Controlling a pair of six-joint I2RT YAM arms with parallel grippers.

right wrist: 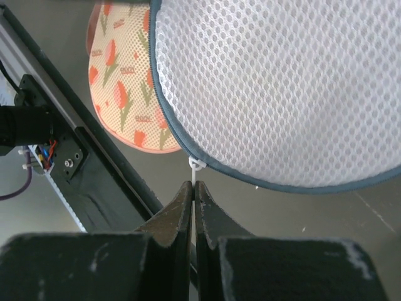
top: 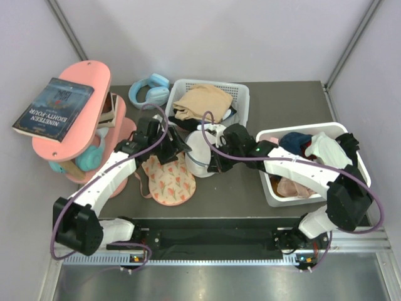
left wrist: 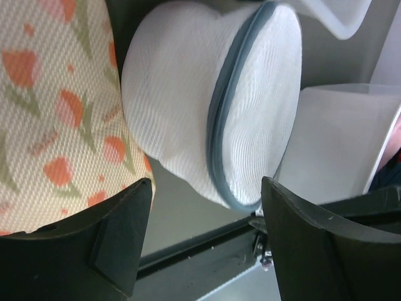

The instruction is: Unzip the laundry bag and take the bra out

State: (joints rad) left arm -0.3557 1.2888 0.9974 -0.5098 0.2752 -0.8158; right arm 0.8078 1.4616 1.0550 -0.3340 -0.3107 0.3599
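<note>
Laundry bag (top: 199, 155) is set mid-bench (top: 282, 106). Tulip-patterned cloth is laid just left of it, nearer the arm bases. Behind it, a basket (top: 243, 94) with a garment (top: 203, 100) inside. To its right, a second basket (top: 269, 182). Headphones (top: 149, 89) are placed behind-left. Shelf stand (top: 69, 135) is far left, with a book (top: 53, 108) on top.

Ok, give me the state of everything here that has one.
laundry bag, zip cannot be told open or shut.
bra, not in sight, most likely still in the bag.
left fingers, open, empty.
right fingers, shut on the bag's pull loop.
book, closed.
</note>
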